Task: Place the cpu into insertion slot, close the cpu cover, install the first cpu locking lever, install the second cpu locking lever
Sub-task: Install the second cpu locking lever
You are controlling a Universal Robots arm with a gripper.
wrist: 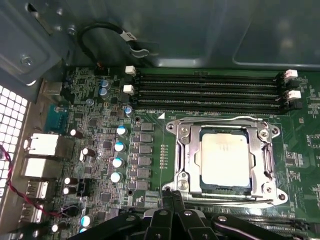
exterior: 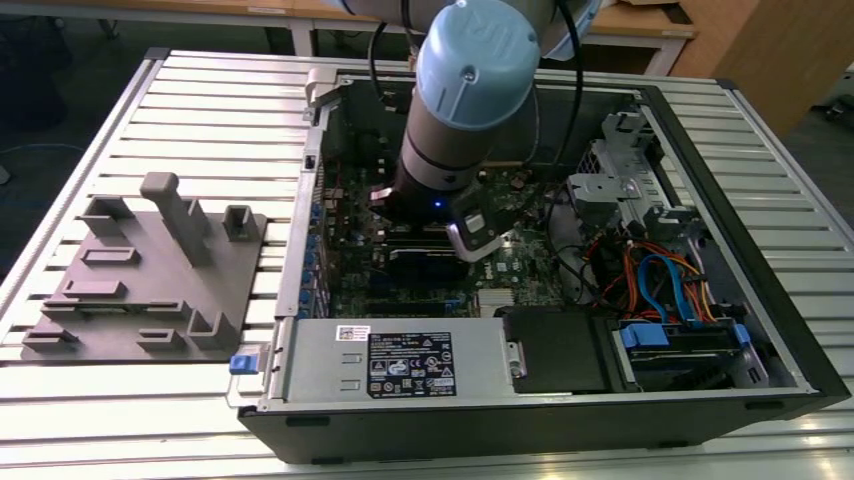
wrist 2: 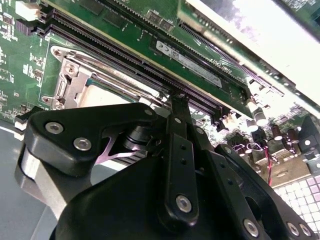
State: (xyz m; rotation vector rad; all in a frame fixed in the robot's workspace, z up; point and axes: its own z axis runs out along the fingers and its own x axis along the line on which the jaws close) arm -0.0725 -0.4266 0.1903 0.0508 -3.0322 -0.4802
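Note:
In the first wrist view the cpu (wrist: 225, 157), a silvery square, lies in the insertion slot (wrist: 223, 190) on the green board. The cpu cover (wrist: 186, 155), a silver frame with a window, lies flat around it. One thin wire lever (wrist: 225, 119) runs along one side of the socket, a second lever (wrist: 235, 201) along the opposite side. My gripper (wrist: 173, 197) has its fingertips together at the socket corner beside that second lever's end; whether it touches the lever is hidden. In the second wrist view one finger (wrist 2: 177, 107) points down at the socket edge near the cpu (wrist 2: 100, 95).
Long black memory slots (wrist: 210, 87) run beside the socket, and one holds a module (wrist 2: 200, 65). Capacitors (wrist: 120, 147) stand on the other side. The arm (exterior: 454, 90) reaches down into the open computer case (exterior: 787, 330). A grey fixture block (exterior: 147, 270) sits at the exterior view's left.

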